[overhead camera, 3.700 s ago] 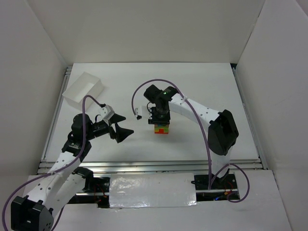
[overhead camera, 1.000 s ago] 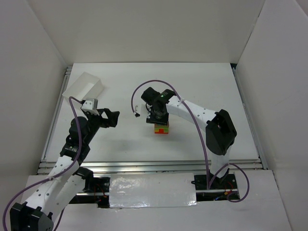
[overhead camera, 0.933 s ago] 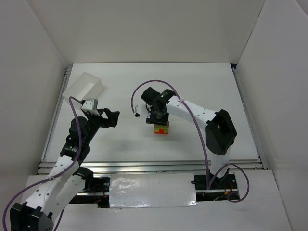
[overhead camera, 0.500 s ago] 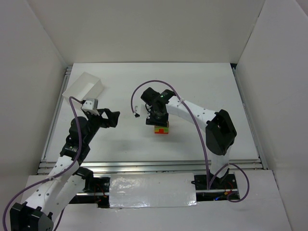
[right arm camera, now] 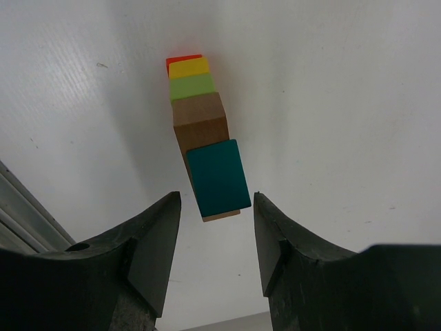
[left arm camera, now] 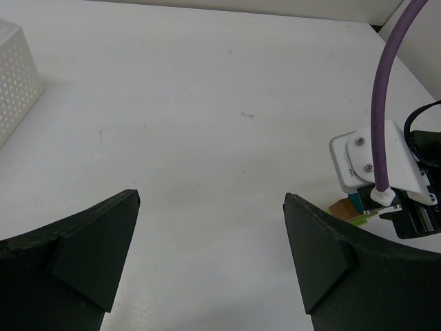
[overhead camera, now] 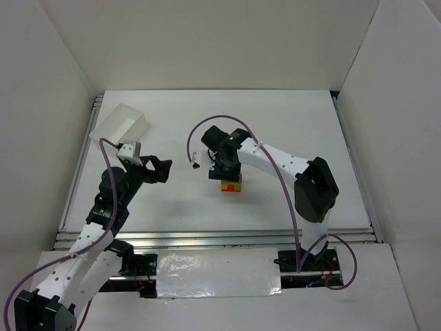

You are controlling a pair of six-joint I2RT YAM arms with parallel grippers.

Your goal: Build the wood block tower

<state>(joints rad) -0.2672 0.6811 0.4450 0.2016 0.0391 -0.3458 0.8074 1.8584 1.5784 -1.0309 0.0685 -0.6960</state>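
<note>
The wood block tower [overhead camera: 231, 185] stands near the table's middle. From above it shows red, yellow, green and tan layers [right arm camera: 199, 114] with a teal block [right arm camera: 218, 178] on top. My right gripper [right arm camera: 217, 207] hangs straight over it, open, one finger on each side of the teal block with a gap on both sides. From overhead the right gripper [overhead camera: 226, 167] covers most of the stack. My left gripper [overhead camera: 160, 170] is open wide to the left of the tower with nothing in it. In the left wrist view the left gripper [left arm camera: 210, 200] faces bare table, and the tower [left arm camera: 348, 207] peeks out at the right.
A white perforated box [overhead camera: 118, 128] sits at the back left, and its corner [left arm camera: 14, 76] shows in the left wrist view. White walls close in the table on three sides. A purple cable [overhead camera: 207, 124] loops above the right wrist.
My right jaws have spread apart off the teal block, which stays on the stack. The left arm, which earlier swung back toward the box, has held still over the last second.
</note>
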